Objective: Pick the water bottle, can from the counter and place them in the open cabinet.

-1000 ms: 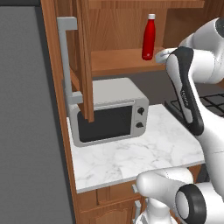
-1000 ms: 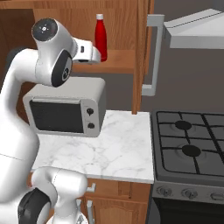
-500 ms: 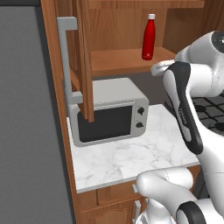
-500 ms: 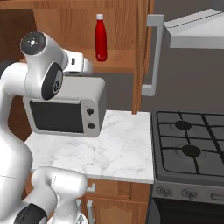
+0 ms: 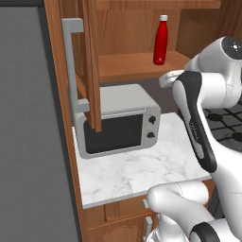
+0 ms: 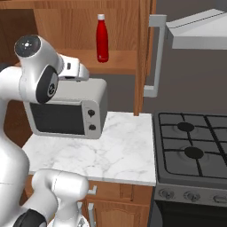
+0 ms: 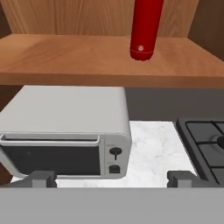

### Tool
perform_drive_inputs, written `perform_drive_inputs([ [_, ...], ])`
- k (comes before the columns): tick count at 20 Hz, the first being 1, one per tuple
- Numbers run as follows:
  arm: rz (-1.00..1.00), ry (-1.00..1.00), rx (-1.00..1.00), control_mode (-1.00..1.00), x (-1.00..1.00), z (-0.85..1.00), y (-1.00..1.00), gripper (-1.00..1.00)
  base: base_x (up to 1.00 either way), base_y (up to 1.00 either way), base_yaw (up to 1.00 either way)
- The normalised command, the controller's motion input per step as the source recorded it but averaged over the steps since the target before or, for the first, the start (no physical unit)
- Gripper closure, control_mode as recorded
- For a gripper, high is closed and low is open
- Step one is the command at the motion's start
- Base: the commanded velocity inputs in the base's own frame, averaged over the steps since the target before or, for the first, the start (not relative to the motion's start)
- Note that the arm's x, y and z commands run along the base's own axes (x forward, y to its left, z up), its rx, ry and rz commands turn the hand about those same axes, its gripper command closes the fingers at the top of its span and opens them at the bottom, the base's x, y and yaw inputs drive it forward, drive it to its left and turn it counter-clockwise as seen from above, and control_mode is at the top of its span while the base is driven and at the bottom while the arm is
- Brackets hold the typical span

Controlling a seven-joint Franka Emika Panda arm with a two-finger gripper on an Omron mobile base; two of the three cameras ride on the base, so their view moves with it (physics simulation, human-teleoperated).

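The water bottle (image 5: 160, 40) (image 6: 102, 38) (image 7: 145, 30), red with a white cap, stands upright and alone on the wooden shelf (image 5: 127, 66) (image 6: 122, 62) (image 7: 65, 57) of the open cabinet. My gripper (image 5: 165, 80) (image 6: 82, 72) (image 7: 111, 178) hangs just below and in front of the shelf edge, above the microwave. It is open, with nothing between its fingertips (image 7: 41, 178), and stands apart from the bottle. The can is out of view.
A silver microwave (image 5: 118, 125) (image 6: 66, 111) (image 7: 65, 131) sits on a marble worktop (image 5: 142, 170) (image 6: 115, 150) under the cabinet. The cabinet door (image 5: 90, 61) (image 6: 144, 53) with its grey bar handle juts forward. A black gas stove (image 6: 195, 146) and hood (image 6: 199, 31) lie to the right.
My arm has drawn back and down from the shelf, away from the bottle. The bottle stays where it stood. The gripper remains open.
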Motion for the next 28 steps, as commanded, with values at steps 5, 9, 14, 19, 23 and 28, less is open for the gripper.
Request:
perform_drive_inputs([
  [5, 0.0, 0.01, 0.0, -1.0, -0.12, -0.2, 0.0, -1.0, 0.0, 0.0, 0.0],
  [9, 0.0, 0.0, 0.0, -1.0, -0.1, -0.24, 0.02, -1.0, 0.0, 0.0, 0.0],
  [14, 0.0, 0.0, 0.0, -1.0, -0.05, -0.23, 0.0, -1.0, 0.0, 0.0, 0.0],
  [19, 0.0, 0.0, 0.0, -1.0, -0.04, -0.19, 0.0, -1.0, 0.0, 0.0, 0.0],
  [23, -0.01, 0.0, 0.0, -1.0, -0.02, -0.11, 0.0, -1.0, 0.0, 0.0, 0.0],
  [28, -0.02, 0.0, 0.0, -1.0, -0.03, -0.08, 0.0, -1.0, 0.0, 0.0, 0.0],
])
